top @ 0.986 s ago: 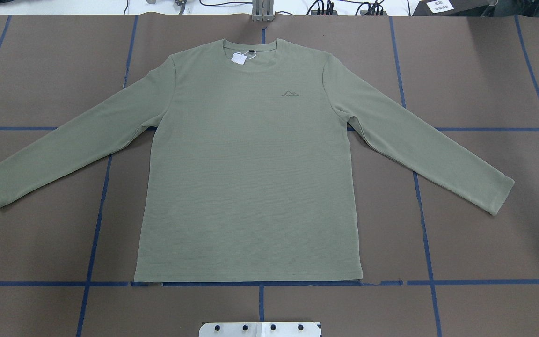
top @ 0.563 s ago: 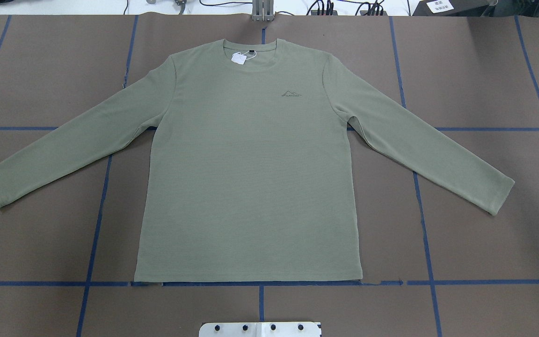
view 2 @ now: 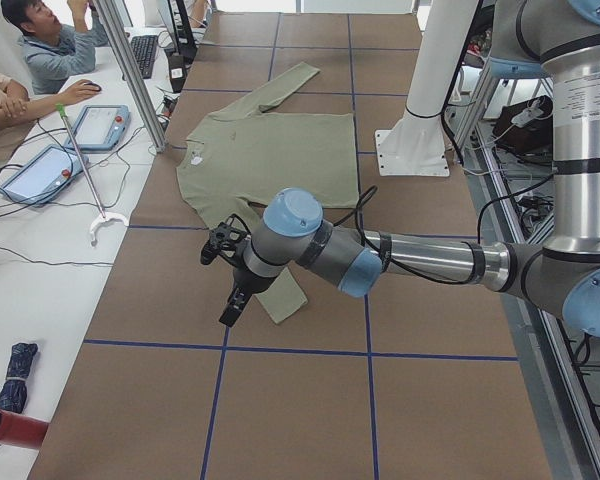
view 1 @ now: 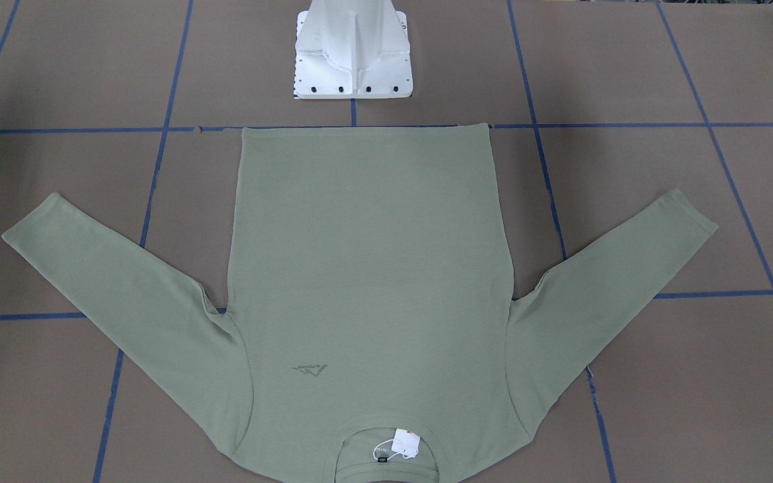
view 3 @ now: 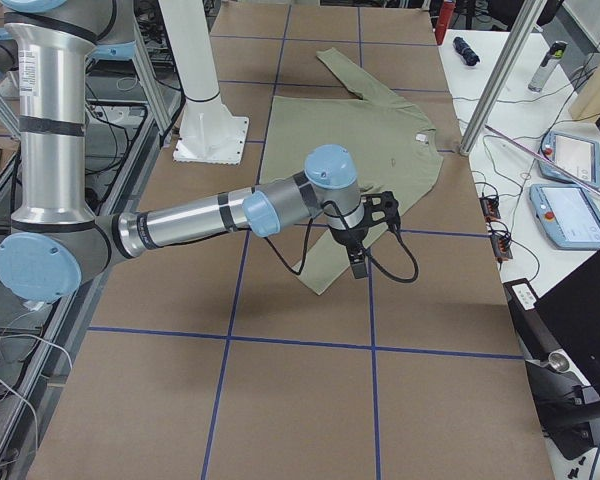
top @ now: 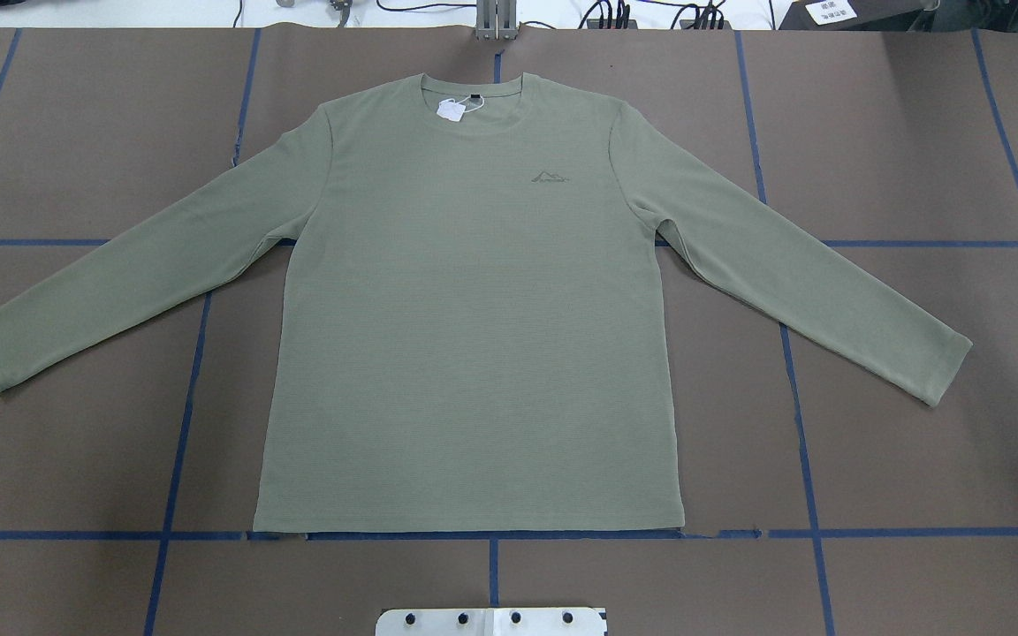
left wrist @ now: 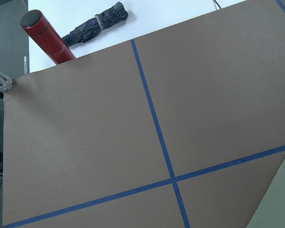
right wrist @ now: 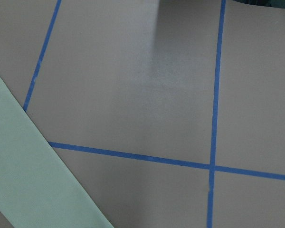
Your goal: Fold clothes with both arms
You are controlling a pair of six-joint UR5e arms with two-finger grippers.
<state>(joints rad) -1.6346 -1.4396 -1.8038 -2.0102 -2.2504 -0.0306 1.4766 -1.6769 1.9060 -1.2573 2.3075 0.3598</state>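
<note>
Across the overhead pictures of the last second I find no change: the shirt [top: 474, 336] has not shifted and no edge has lifted, so I judge that folding has not begun and the arms are only at the approach. At far left, the left arm [view 2: 400, 255] reaches out high over the surface [top: 915, 459], with the left pincer [view 2: 230, 305] pointing down near the cuff end of the left sleeve [top: 120, 283]. It shows in the side view alone, so I cannot tell how far its jaws stand apart, but I see nothing in them; its wrist camera shows mostly bare brown covering and only a sliver of green at the lower right corner. The shirt lies face up and flat at the middle of the surface, with its collar at the far side, its hem near the robot and both sleeves spread down and outward. The fabric is a matte sage-green knit with a fine horizontal rib, it has no marked wrinkles, and I expect it to be limp and to drape when lifted. A white hang tag [top: 452, 109] sits at the round neck, and a small mountain logo [top: 550, 176] is to its right. The brown covering is dull and smooth, gridded with blue tape [top: 178, 459]. At right, the right sleeve [top: 809, 291] mirrors the left one. The right arm [view 3: 200, 215] holds the right pincer [view 3: 358, 265] above its cuff end, and again I cannot tell its opening.
</note>
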